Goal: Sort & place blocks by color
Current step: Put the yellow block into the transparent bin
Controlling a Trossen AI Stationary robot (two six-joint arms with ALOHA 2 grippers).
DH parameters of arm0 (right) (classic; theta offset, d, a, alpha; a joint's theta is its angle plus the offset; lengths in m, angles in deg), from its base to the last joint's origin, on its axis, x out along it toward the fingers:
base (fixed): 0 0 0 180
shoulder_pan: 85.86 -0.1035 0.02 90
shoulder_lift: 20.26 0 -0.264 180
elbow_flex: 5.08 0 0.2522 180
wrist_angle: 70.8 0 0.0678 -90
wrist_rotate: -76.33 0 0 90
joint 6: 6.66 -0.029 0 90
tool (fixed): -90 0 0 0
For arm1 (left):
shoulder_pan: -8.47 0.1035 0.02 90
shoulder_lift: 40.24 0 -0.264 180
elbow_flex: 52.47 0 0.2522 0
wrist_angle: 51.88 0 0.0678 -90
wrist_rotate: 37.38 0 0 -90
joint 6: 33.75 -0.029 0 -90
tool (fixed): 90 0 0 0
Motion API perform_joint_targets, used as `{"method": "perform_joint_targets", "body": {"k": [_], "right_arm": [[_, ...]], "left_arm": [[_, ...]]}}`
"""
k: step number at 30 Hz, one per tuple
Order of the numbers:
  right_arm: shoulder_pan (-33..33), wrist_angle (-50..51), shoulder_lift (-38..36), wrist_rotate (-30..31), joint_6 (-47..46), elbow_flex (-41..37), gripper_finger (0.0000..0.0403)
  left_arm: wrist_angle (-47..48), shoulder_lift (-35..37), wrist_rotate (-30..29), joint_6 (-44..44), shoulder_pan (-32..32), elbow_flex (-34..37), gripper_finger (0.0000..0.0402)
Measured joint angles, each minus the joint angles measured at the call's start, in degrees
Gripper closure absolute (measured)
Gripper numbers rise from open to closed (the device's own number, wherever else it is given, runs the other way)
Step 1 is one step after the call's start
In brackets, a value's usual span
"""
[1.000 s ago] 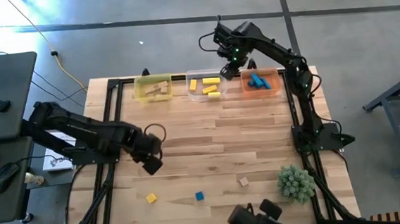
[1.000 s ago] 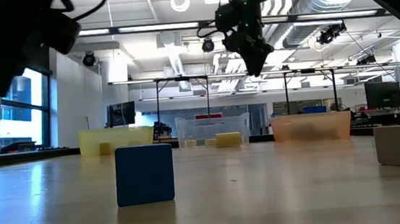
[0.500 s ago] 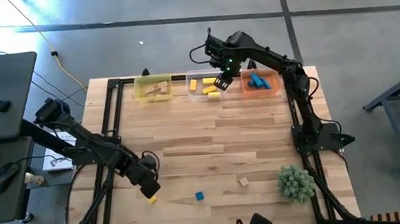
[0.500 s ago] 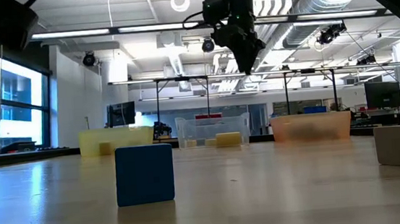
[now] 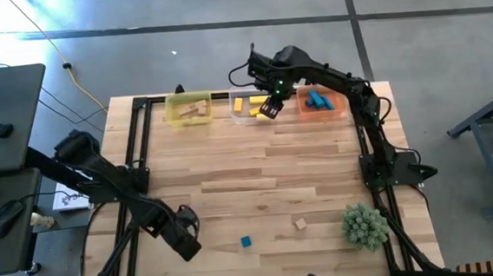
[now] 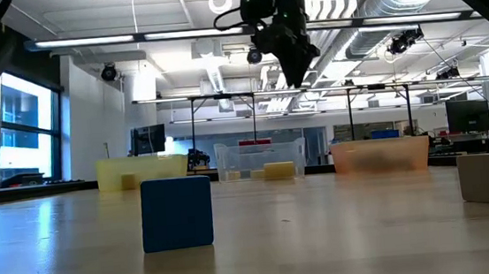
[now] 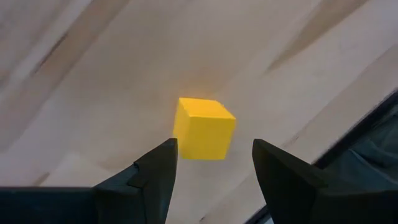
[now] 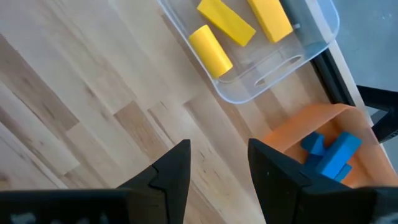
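Pincer [image 7: 213, 165] agape over yellow cube [image 7: 204, 128]

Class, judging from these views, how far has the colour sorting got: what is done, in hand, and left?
Done: tan, yellow blocks and blue blocks sit in separate tubs. In hand: the open left claw is over the yellow cube, not gripping. Left: the blue cube and tan cube. The right claw, empty, hovers near the tubs.

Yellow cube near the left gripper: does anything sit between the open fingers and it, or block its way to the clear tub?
Nothing visible does. The left gripper is open just above the yellow cube, and only bare table lies between there and the clear tub.
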Motion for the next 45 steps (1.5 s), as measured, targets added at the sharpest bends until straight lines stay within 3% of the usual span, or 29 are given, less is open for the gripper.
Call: {"method": "perform_joint_targets", "body": {"k": [8, 25, 45], "right_arm": [[-0.9, 0.0, 0.0, -0.02, -0.98, -0.02, 0.0256], [-1.11, -0.01, 0.0, 0.0, -1.93, -0.02, 0.0256], [-1.1, 0.0, 0.0, 0.02, -1.49, -0.02, 0.0256]], "left_arm": [[-3.31, -3.65, -0.12, 2.0, -1.88, -0.04, 0.0204], [-6.82, -4.44, -0.3, 6.58, -2.85, -0.01, 0.0204], [-9.27, -8.73, -0.72, 6.64, -3.46, -0.01, 0.0204]]}}
